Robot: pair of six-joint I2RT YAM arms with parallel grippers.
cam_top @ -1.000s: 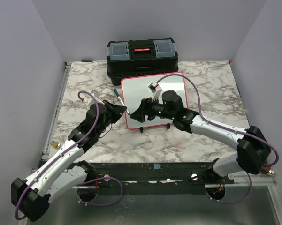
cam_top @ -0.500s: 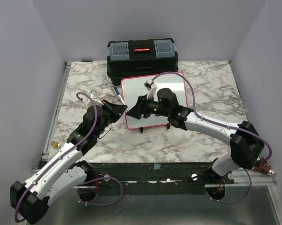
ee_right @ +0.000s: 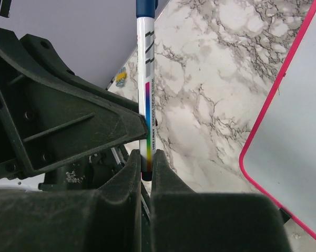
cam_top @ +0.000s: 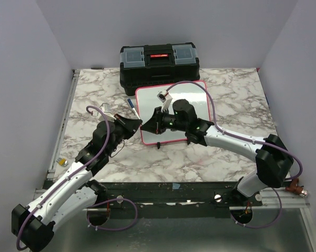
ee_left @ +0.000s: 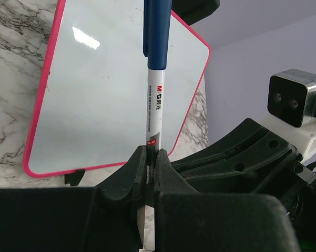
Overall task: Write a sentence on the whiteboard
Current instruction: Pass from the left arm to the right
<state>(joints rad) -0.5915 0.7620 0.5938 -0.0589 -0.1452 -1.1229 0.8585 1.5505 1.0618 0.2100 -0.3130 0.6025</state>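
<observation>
The left gripper (ee_left: 151, 157) and the right gripper (ee_right: 145, 160) both pinch one marker (ee_left: 155, 105) (blue cap at the top of each wrist view), by the left edge of the pink-framed whiteboard (ee_left: 94, 94).

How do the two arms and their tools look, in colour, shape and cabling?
Both the left arm and the right arm have white links between bulky black joint housings. A purple cable runs along each. The left tool and the right tool are matte black, with two thick wedge-shaped fingers each. A small white-and-grey camera sits on each wrist.
</observation>
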